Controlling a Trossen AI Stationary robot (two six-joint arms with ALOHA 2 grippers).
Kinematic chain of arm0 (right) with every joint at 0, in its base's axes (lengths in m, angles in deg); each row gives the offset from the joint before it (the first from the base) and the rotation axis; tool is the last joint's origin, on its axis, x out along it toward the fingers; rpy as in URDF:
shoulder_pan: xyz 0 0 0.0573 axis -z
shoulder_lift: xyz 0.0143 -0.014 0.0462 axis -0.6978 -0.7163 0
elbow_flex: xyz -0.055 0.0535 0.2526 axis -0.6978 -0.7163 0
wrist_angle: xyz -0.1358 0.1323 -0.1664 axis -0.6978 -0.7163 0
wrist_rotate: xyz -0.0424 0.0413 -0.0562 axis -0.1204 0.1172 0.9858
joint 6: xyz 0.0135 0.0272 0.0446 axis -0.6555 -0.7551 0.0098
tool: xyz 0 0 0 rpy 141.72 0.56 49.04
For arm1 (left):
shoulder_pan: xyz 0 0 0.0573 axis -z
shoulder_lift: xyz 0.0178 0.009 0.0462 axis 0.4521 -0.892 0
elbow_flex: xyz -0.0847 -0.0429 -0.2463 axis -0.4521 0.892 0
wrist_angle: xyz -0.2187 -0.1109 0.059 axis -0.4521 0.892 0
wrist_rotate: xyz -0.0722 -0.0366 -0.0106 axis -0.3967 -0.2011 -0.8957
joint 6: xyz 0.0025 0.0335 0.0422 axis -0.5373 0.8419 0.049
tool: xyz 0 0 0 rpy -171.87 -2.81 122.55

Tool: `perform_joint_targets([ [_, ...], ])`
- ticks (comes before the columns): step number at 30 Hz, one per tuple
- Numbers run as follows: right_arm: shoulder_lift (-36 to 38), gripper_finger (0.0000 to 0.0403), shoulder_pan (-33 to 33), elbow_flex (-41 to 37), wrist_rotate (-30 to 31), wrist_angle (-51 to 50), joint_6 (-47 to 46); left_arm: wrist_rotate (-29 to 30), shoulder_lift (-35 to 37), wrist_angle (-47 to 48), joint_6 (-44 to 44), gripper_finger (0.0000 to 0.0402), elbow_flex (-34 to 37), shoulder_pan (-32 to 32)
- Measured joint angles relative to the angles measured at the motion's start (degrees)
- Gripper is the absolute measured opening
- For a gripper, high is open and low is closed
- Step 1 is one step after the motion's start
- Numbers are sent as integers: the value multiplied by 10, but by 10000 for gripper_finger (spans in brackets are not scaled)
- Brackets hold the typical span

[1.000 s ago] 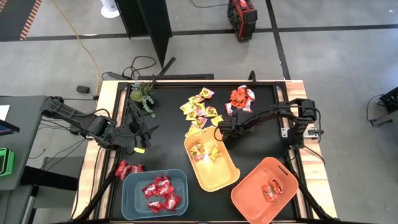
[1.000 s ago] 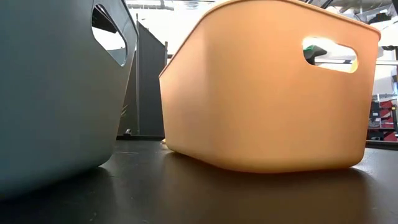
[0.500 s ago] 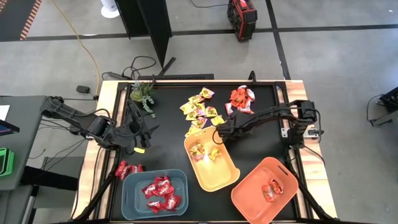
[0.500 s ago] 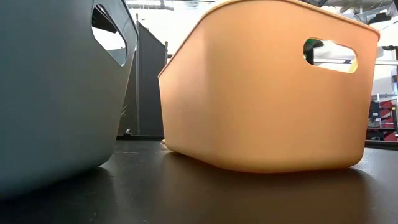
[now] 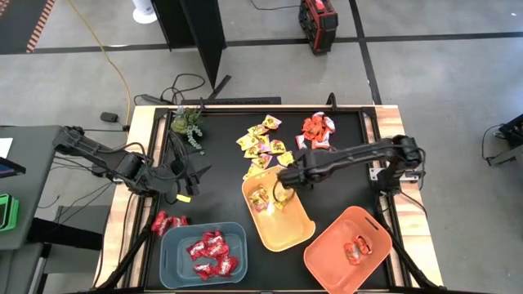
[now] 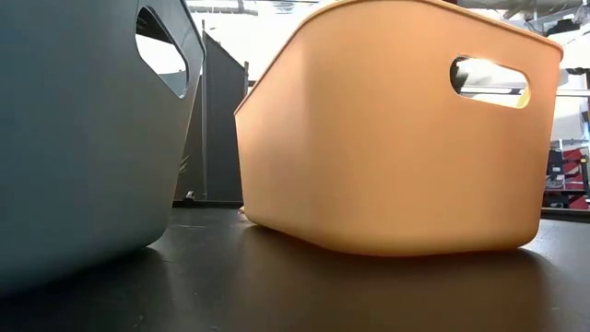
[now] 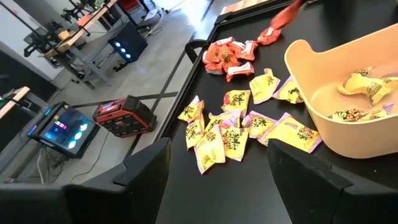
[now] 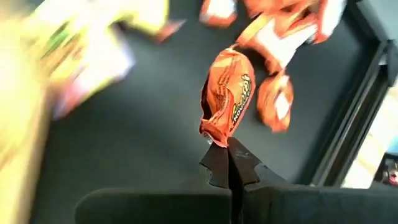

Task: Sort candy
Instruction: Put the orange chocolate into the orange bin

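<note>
My right gripper (image 5: 282,185) hangs above the table just right of the far end of the yellow bin (image 5: 296,233), shut on one orange-red candy (image 8: 227,99). More orange-red candy (image 5: 315,129) lies heaped at the far right of the table. Yellow candy (image 5: 261,144) is scattered beside that heap and shows in the left wrist view as yellow candy (image 7: 230,127). A few deep red candies (image 5: 167,222) lie by the blue-grey bin (image 5: 173,245). My left gripper (image 5: 189,174) waits open at the table's left, its fingers spread wide around nothing (image 7: 217,171). My right gripper pinches the candy's crimped wrapper end (image 8: 213,138) between the tips of its two fingers (image 8: 217,163). The fingers slant steeply down from above. The candy sticks out beyond the fingertips, lifted clear of the table and the bin.
The blue-grey bin holds red candy, the yellow bin yellow candy (image 5: 270,198), the orange bin (image 5: 327,253) orange-red ones (image 5: 355,249). A green plant sprig (image 5: 189,124) lies at the far left. Bin walls (image 6: 396,138) fill the low view.
My right gripper has risen and swung toward the table's near edge and a little to the left, from the table beside the yellow candy to above the table just right of the yellow bin's far end. My left arm has kept still.
</note>
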Motion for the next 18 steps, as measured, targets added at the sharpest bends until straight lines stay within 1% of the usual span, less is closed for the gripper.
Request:
perform_joint_targets([
  [1, 10, 0, -21, 19, -18, -16, 4, 0, 0, 0, -1, 261, 0, 0],
  [4, 56, 0, -90, 48, -72, -7, 23, 0, 0, 0, -7, 261, 0, 0],
  [7, 95, 0, -169, 63, -114, -13, -12, 0, -4, 0, -10, 261, 0, 0],
  [9, 120, 0, -227, 62, -144, -15, -70, 0, -8, 0, -12, 261, 0, 0],
  [13, 159, 0, -349, 63, -153, -16, -227, 0, -12, 0, -13, 261, 0, -2],
  [16, 153, 0, -424, 61, -154, -15, -330, 0, -12, 0, -13, 261, 0, -6],
  [18, 144, 0, -452, 49, -159, -15, -376, 0, -12, -1, -13, 261, 0, -13],
])
